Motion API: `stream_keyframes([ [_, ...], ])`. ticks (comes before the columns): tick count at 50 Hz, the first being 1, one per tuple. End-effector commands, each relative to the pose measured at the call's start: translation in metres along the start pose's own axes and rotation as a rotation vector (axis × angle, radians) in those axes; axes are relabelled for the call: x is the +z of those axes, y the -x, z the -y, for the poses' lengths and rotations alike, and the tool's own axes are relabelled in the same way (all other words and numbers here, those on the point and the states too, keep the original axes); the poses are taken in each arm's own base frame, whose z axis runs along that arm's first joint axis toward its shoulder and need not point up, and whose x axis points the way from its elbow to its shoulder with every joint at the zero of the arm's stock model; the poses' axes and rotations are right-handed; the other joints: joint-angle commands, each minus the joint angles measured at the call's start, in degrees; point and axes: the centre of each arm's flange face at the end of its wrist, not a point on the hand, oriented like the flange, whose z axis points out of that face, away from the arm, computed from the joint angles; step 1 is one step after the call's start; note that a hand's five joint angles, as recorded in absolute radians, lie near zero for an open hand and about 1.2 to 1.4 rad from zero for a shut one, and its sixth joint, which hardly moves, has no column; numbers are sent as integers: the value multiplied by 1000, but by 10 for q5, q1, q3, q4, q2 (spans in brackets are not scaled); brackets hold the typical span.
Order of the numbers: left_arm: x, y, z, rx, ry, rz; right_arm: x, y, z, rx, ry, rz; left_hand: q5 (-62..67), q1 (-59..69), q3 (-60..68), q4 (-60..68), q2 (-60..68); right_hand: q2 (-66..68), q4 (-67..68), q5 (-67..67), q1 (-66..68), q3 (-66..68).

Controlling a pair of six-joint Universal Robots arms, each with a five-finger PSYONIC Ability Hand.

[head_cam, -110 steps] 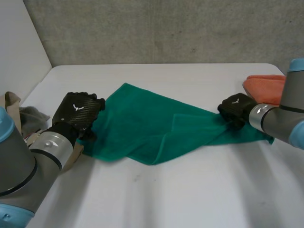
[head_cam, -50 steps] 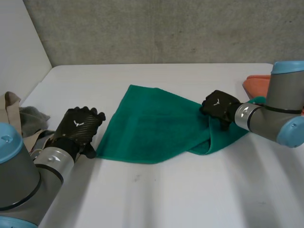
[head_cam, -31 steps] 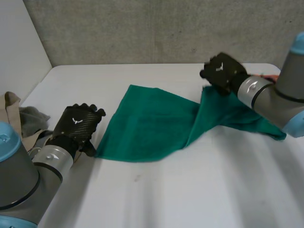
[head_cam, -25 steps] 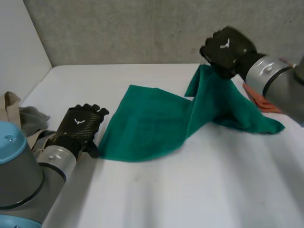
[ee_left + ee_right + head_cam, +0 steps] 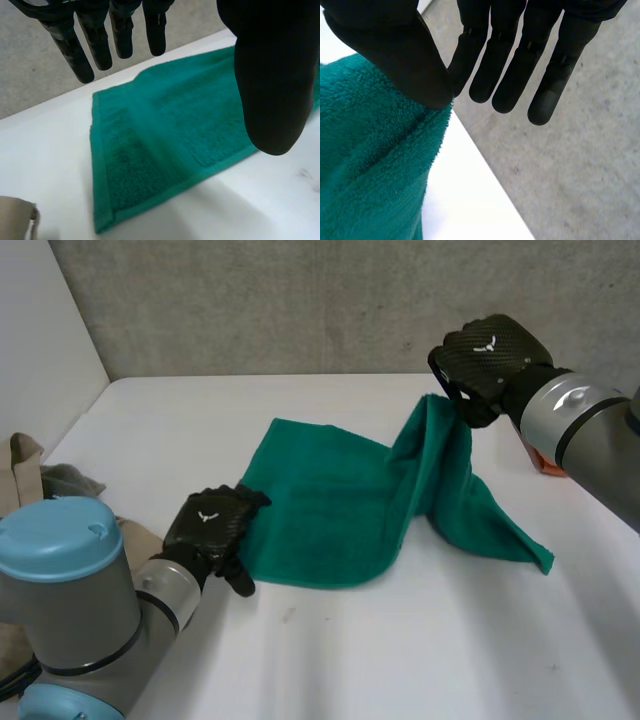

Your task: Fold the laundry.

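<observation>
Towel (image 5: pixel 330 505) hangs pinched in right hand (image 5: pixel 485 360) — left hand (image 5: pixel 212 525) at corner.

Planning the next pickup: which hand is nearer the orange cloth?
Right. The right hand holds the green towel up beside the orange cloth; the left hand is at the towel's opposite end.

White table (image 5: pixel 400 660), smooth and matt, seen from above. Its far edge meets a rough, speckled grey wall (image 5: pixel 300 300) with a concrete-like texture. A plain white panel (image 5: pixel 40 340) stands upright along the table's left side and joins the grey wall at a corner. The light is even and diffuse, leaving soft shadows on the tabletop.
</observation>
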Motion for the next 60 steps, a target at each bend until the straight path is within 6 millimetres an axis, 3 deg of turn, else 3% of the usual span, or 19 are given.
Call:
stream_keyframes([
  [1, 0, -8, -13, 54, 48, -20, 6, -8, -13, 35, 35, -81, 8, -10, -1, 4, 4, 127, 115, 139, 156, 121],
  [5, 4, -6, -15, 78, 49, -3, 16, -19, -22, 59, 19, -161, 21, 3, 13, 18, 18, 127, 115, 139, 156, 121],
  [10, 11, -1, -12, 90, 28, 28, 31, -34, -50, 30, 65, -240, 38, 20, 29, 35, 34, 127, 115, 139, 156, 121],
  [18, 22, 10, -15, 114, 36, 65, 39, -46, -77, 34, 124, -266, 68, 50, 60, 65, 65, 127, 115, 139, 156, 121],
  [30, 39, 15, -25, 143, 61, 78, 40, -41, -85, 50, 130, -246, 114, 96, 105, 110, 110, 127, 115, 139, 156, 121],
  [39, 52, 18, -26, 141, 58, 75, 39, -41, -92, 56, 147, -239, 245, 227, 236, 241, 241, 127, 115, 139, 156, 121],
  [51, 60, 15, -33, 159, 71, 58, 41, -47, -102, 57, 159, -251, 265, 247, 256, 262, 261, 127, 115, 139, 156, 121],
  [56, 68, 17, -22, 163, 24, 73, 39, -46, -102, 59, 164, -250, 559, 541, 550, 555, 555, 127, 115, 139, 156, 121],
  [60, 78, 19, -12, 166, -45, 86, 38, -47, -102, 62, 164, -250, 583, 565, 574, 580, 579, 127, 115, 139, 156, 121],
])
